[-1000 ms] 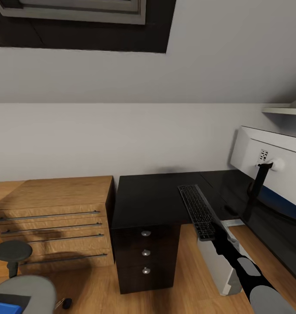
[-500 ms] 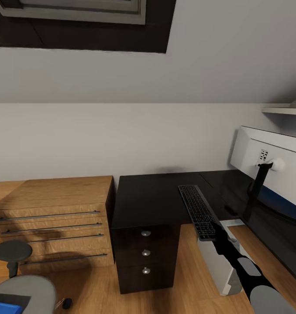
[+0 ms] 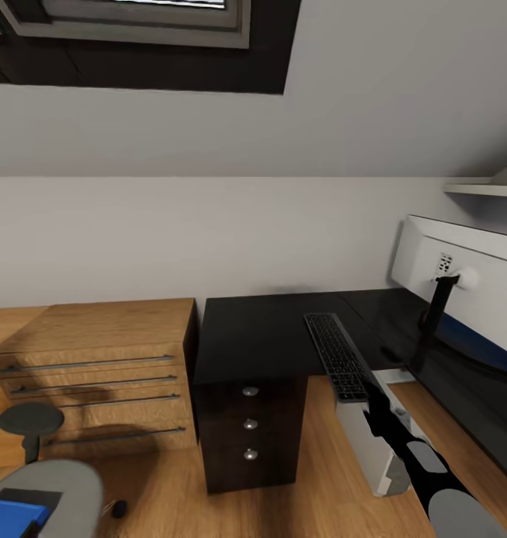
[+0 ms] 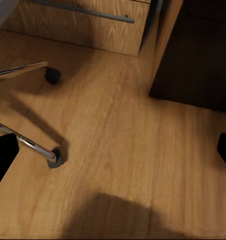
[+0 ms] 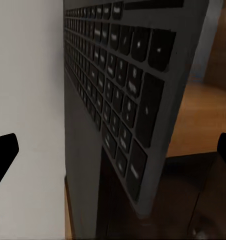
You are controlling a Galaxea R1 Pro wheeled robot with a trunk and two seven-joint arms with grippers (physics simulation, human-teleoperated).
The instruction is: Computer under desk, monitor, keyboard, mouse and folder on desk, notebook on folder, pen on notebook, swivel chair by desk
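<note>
The dark grey keyboard [image 3: 334, 354] lies on the glossy black desk [image 3: 261, 336], its near end jutting past the edge above the light grey computer [image 3: 366, 441]. My right gripper [image 3: 372, 402] sits just at that near end, open, with the keys [image 5: 118, 100] filling the space between its fingertips [image 5: 4, 152]. The monitor [image 3: 470, 288] stands at the desk's right, white back toward me. At the lower left is the swivel chair [image 3: 59, 486] with the blue folder [image 3: 7, 515] on its seat. My left gripper [image 4: 113, 155] hangs open over the wood floor.
A low oak chest [image 3: 96, 366] with bar handles stands left of the desk's dark drawer unit [image 3: 250, 430]. Chrome chair legs and castors [image 4: 54, 157] lie on the floor near my left gripper. A white shelf [image 3: 481, 189] hangs above the monitor.
The whole head view has shifted slightly, so the camera moved. The right gripper stays at the keyboard's near end, and nothing was taken hold of or let go.
</note>
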